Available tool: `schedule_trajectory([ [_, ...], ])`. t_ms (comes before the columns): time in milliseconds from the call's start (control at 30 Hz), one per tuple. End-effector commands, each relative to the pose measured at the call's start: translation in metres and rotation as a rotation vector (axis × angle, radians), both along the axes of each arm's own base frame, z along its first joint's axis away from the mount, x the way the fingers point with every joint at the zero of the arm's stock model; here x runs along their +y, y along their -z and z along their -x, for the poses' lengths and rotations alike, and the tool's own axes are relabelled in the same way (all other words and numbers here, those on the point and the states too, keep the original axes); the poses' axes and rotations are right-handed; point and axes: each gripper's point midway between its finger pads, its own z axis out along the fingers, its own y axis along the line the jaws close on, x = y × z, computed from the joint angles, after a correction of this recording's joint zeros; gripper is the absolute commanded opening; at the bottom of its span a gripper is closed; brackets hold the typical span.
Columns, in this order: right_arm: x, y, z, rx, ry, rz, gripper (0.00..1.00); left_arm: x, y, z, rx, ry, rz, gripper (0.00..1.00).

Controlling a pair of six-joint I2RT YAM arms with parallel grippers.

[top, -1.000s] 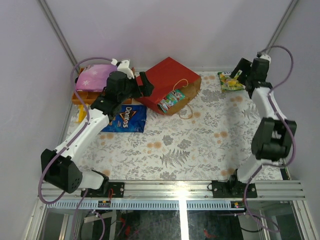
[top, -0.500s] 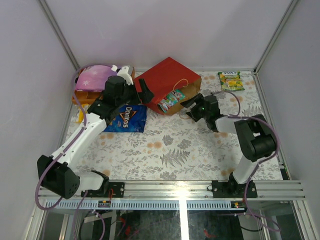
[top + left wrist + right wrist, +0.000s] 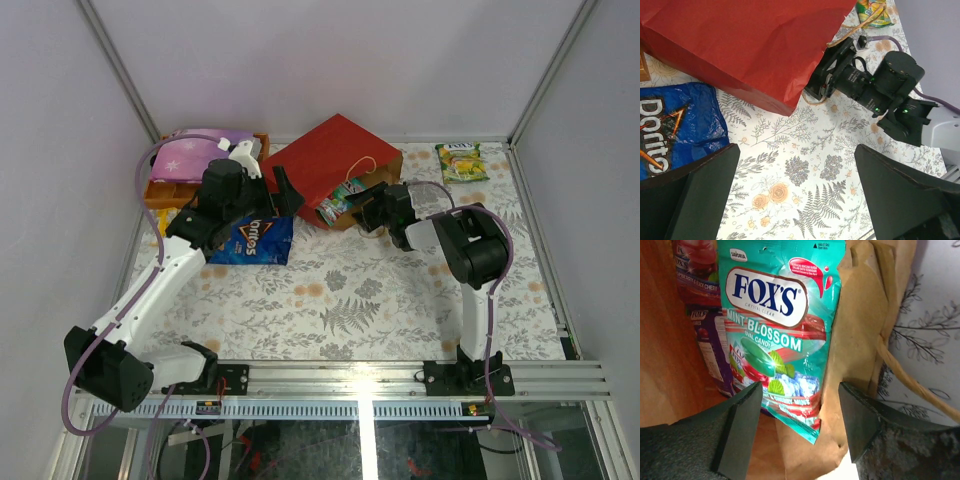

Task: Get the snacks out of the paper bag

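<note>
The red paper bag (image 3: 325, 165) lies on its side, its brown mouth facing front right. A green Fox's mint packet (image 3: 777, 325) sticks out of the mouth, with a purple packet (image 3: 710, 345) behind it. My right gripper (image 3: 372, 210) is at the mouth, open, its fingers (image 3: 737, 427) either side of the green packet's lower corner and the brown paper edge (image 3: 855, 340). The left gripper (image 3: 800, 187) hangs open over the cloth beside the bag (image 3: 740, 45), near the blue Doritos bag (image 3: 255, 238). A yellow-green packet (image 3: 461, 160) lies at the back right.
A pink-purple starry pouch (image 3: 195, 152) rests on an orange tray (image 3: 158, 192) at the back left. The bag's cord handle (image 3: 912, 382) loops onto the floral cloth (image 3: 350, 300) by my right finger. Walls close in on three sides.
The right arm swung from the back right corner to the bag's mouth and its jaws narrowed around the green packet's corner. The left arm drew back a little.
</note>
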Motion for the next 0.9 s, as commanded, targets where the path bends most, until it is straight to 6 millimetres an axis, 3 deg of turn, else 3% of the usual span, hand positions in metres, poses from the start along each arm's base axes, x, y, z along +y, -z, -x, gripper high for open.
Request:
schedule_trajectory([
  [0,0.016,0.005,-0.012,-0.007,0.023,-0.017,0.67,0.003,-0.004,0.007,-0.017,0.015,-0.006,1.0],
  [200,0.031,0.018,-0.019,0.013,0.022,-0.011,0.51,0.002,-0.003,0.009,-0.018,0.027,0.0,1.0],
  [400,0.032,0.001,-0.019,-0.051,0.022,0.024,0.27,0.003,-0.005,0.01,-0.026,0.025,0.0,1.0],
  [600,0.011,-0.041,-0.006,-0.138,0.048,0.109,0.02,0.003,-0.006,0.011,-0.028,0.026,0.002,1.0],
  [767,-0.014,-0.073,0.019,-0.19,0.022,0.206,0.0,0.006,-0.009,0.013,-0.035,0.021,-0.007,1.0],
  [867,-0.044,-0.074,0.042,-0.17,-0.036,0.25,0.0,0.009,-0.01,0.015,-0.038,0.016,-0.019,1.0],
])
